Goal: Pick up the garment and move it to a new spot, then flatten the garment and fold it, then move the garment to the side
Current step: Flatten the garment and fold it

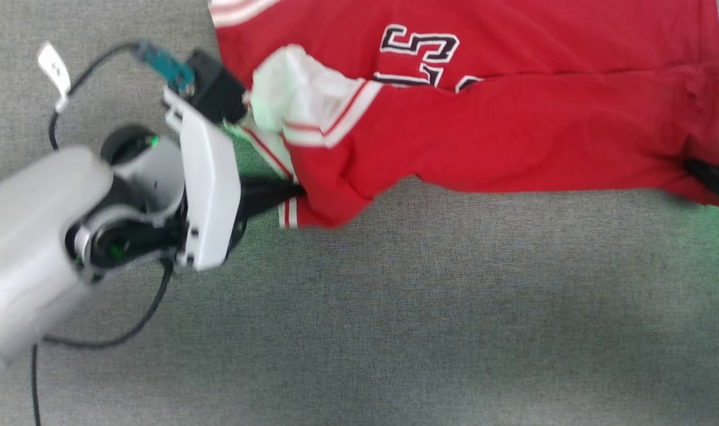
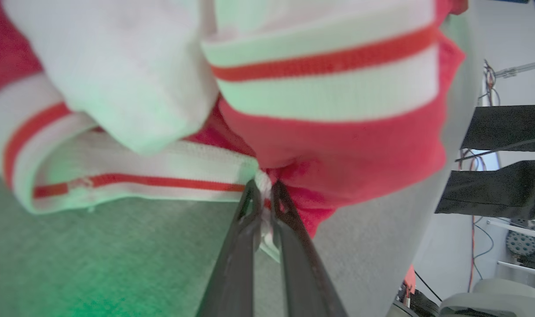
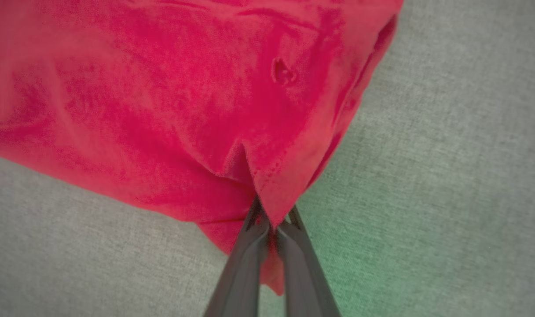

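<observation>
— Garment (image 1: 513,142), where does it lie?
— Across the upper part of the head view, from left of centre to the right edge, on the grey cloth surface (image 1: 395,325). A long red fold lies over its body and covers the lower part of the dark, white-edged lettering (image 1: 421,44) at the top.
— And the left gripper (image 1: 297,190)?
— Centre left of the head view. In the left wrist view its fingers (image 2: 243,229) are clenched on the striped trim at the garment's lower left corner. A white sleeve end (image 1: 288,89) is bunched just above.
— The right gripper (image 1: 690,165)?
— At the right edge, mid-height. The right wrist view shows its fingers (image 3: 250,246) pinching the red hem corner.
— Anything else?
— A black cable (image 1: 129,331) loops at the lower left, beside the left arm.
</observation>
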Motion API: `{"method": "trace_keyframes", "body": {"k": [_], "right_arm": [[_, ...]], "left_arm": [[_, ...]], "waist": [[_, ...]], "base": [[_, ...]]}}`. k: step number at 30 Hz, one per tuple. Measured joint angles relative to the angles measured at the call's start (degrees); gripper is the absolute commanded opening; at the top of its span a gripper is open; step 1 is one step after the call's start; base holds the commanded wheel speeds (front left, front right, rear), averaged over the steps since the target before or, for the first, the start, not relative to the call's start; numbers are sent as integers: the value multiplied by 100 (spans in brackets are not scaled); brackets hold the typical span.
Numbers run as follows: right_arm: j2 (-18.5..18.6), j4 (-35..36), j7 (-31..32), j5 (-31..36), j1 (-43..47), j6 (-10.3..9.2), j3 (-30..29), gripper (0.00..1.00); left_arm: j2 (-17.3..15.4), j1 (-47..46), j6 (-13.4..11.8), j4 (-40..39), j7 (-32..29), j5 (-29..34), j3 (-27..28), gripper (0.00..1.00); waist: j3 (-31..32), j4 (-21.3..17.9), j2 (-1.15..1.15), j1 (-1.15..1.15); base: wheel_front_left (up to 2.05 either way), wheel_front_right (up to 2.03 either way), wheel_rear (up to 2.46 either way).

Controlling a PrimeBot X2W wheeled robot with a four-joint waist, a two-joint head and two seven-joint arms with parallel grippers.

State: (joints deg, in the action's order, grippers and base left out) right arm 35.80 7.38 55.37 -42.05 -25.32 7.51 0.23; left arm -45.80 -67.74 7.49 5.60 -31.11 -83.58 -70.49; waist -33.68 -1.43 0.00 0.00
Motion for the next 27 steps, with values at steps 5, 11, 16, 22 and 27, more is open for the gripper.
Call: {"method": "trace_keyframes", "body": {"k": [5, 11, 16, 22, 27], "right_arm": [[253, 151, 22, -104, 277, -1, 7, 0], [556, 304, 59, -349, 662, -1, -70, 0], [668, 336, 8, -449, 955, -1, -215, 0], [631, 382, -266, -441, 1060, -1, -324, 100], [517, 601, -722, -564, 1174, -1, -805, 100]], "left_arm": [[-370, 361, 1, -604, 130, -154, -53, 0], [-832, 637, 0, -1308, 152, -163, -101, 0], [-1143, 783, -123, -1869, 169, -140, -115, 0], [-1183, 838, -253, -1956, 342, -64, -88, 36], [-1316, 962, -253, -2041, 820, -75, 103, 100]], "waist": [[95, 12, 0, 0], [151, 13, 0, 0], [169, 7, 0, 0], [185, -1, 0, 0], [325, -10, 0, 0]], "base": [[0, 0, 0], [0, 0, 0], [0, 0, 0], [0, 0, 0], [0, 0, 0]]}}
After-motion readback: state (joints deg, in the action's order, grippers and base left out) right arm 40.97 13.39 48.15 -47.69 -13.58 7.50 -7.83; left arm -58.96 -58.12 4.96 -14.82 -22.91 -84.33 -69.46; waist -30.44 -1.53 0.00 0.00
